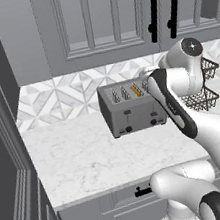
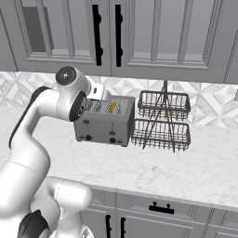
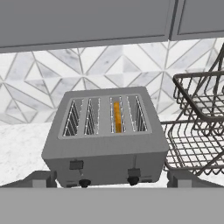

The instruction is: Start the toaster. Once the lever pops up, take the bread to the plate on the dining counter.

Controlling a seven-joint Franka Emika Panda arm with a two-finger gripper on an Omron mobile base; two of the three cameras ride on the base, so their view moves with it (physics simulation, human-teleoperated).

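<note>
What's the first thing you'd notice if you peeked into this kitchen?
Probably the grey toaster on the marble counter, with one orange-yellow slice of bread sunk in its third slot from the left. Next comes the big white robot arm bending toward it from the front. Right beside the toaster stands a two-level wire basket rack.

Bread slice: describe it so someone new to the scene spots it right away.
On the white marble counter under the grey cabinets stands a boxy grey toaster, left of a two-tier wire basket rack. The bread is the thin orange-tan strip sunk in the third slot from the left in the hand view, the one coloured slot; the other three look empty.
</note>
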